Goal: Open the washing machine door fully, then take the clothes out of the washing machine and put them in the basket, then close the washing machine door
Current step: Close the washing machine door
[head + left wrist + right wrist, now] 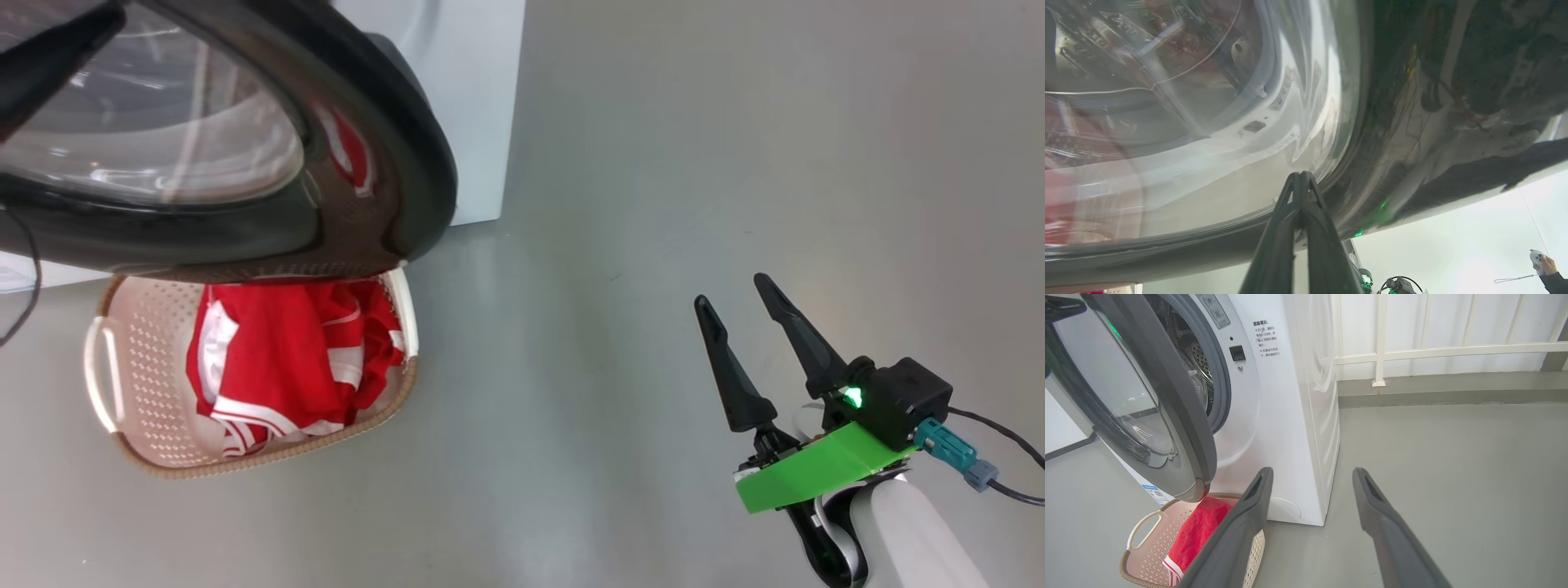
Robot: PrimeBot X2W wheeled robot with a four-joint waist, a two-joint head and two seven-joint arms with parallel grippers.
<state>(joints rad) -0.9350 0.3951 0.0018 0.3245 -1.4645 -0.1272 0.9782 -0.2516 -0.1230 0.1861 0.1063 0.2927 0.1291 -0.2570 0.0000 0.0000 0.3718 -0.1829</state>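
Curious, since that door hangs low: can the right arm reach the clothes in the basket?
Probably yes: only bare floor separates the open right end effector from the basket, and the door overhangs just its far rim.

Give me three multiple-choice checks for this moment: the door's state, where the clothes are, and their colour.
1. The washing machine door stands: A latched shut, B open, C removed.
2. The clothes lie: A in the basket, B beside it, C draped over the door.
3. The clothes are: A blue, B green, C red with white stripes.
Answers: 1 B, the drum shows behind the door's edge; 2 A, the fabric sits within the basket's walls; 3 C, plain in the head view.
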